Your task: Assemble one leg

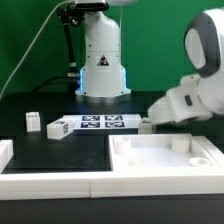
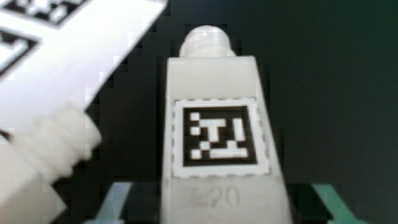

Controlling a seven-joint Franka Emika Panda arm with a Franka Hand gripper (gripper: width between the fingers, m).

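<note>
End effector pinching the small white plastic tagged leg; best kept straight, lifted slowly near the surface's far edge.

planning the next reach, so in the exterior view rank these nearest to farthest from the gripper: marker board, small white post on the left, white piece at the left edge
1. marker board: its right end, as the exterior view shows it, lies just beside the gripper.
2. small white post: beyond the board's left end.
3. white piece: at the view's left edge, farthest.
</note>
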